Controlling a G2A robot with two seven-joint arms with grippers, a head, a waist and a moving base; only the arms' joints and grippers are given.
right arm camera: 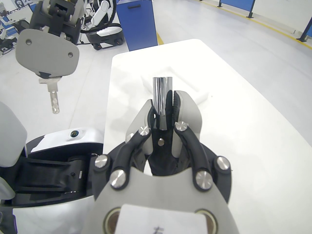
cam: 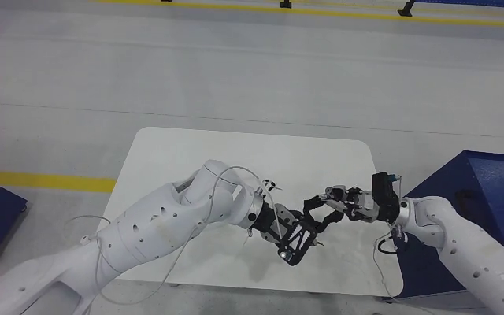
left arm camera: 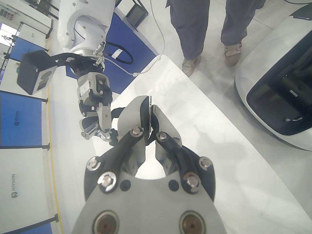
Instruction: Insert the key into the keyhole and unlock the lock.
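Lock, right wrist view: shiny lock (right arm camera: 162,91) stuck out of right gripper (right arm camera: 165,102), jaws squeezed tight on it.
Key, right wrist view: key (right arm camera: 54,98) hung from left gripper (right arm camera: 48,75), off to one side of the lock, tip not aimed at its end (a turn was likely needed).
Key, left wrist view: jaws pinched on the key (left arm camera: 150,104), seen edge-on; keyhole hard to make out.
Arms, top view: grippers sat close together over the table; key too small to tell.
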